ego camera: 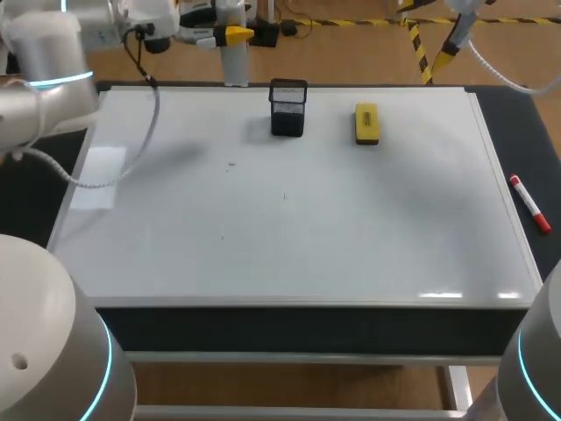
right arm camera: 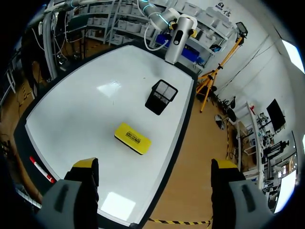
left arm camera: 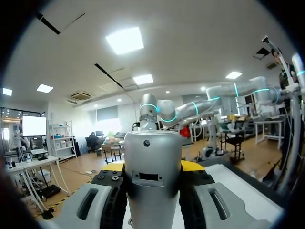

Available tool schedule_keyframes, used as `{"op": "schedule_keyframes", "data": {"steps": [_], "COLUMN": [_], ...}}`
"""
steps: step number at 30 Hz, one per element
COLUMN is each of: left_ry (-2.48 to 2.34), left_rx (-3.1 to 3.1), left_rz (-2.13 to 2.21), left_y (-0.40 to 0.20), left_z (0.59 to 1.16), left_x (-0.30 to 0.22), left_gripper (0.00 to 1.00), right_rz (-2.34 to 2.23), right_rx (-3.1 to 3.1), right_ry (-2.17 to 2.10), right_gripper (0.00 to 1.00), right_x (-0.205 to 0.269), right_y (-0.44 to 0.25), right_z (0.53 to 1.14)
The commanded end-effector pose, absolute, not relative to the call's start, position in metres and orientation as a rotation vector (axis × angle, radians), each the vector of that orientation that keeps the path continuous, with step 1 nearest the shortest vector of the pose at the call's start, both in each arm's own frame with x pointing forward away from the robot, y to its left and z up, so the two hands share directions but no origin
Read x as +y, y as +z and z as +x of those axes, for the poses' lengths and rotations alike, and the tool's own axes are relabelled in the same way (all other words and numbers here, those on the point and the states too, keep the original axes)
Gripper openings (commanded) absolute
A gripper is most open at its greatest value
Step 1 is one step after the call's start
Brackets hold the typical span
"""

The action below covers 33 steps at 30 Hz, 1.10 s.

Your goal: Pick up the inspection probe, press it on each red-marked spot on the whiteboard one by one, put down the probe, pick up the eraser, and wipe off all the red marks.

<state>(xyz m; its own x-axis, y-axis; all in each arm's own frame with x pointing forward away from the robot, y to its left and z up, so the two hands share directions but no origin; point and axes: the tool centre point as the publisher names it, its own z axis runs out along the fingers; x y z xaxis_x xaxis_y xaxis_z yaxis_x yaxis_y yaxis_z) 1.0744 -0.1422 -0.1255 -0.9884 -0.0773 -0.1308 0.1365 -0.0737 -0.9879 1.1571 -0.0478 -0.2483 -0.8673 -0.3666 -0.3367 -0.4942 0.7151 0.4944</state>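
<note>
Head view, upper left of the frame: the left gripper (ego camera: 235, 35) is clamped on the inspection probe (ego camera: 234, 66), a silver cylinder at the far edge of the whiteboard (ego camera: 289, 228). The probe's long axis is about upright, its lower end pointing down at the board. The pick-up looks done. The pressing, setting down and wiping are all left, by my judgement. I see no red marks on the board, only faint specks, though marks may be too small to tell here. Right of the probe stands a black mesh holder (ego camera: 288, 107), then the yellow eraser (ego camera: 366, 123), untouched, its long axis running up the frame. A red marker (ego camera: 529, 203) lies at the right edge. The right gripper (right arm camera: 155, 167) is spread wide and holds nothing, above and to the right of the eraser.
</note>
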Motion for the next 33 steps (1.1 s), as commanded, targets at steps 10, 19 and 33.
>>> {"op": "schedule_keyframes", "data": {"steps": [10, 19, 33], "left_ry": [-2.319, -2.344, -2.345], "left_rx": [2.101, 2.096, 2.087], "left_rz": [0.266, 0.231, 0.139], "left_y": [-0.135, -0.145, -0.173], "left_z": [1.101, 1.112, 1.129], "left_x": [-0.193, -0.213, -0.221], "left_gripper": [0.0, 0.0, 0.0], "right_rz": [-0.692, -0.692, -0.692], "right_rx": [2.711, 2.711, 2.711], "right_ry": [0.866, 0.866, 0.866], "right_gripper": [1.0, 1.0, 1.0], "right_x": [-0.048, -0.048, -0.048], "right_y": [-0.247, -0.247, -0.247], "right_z": [1.157, 1.157, 1.157]}}
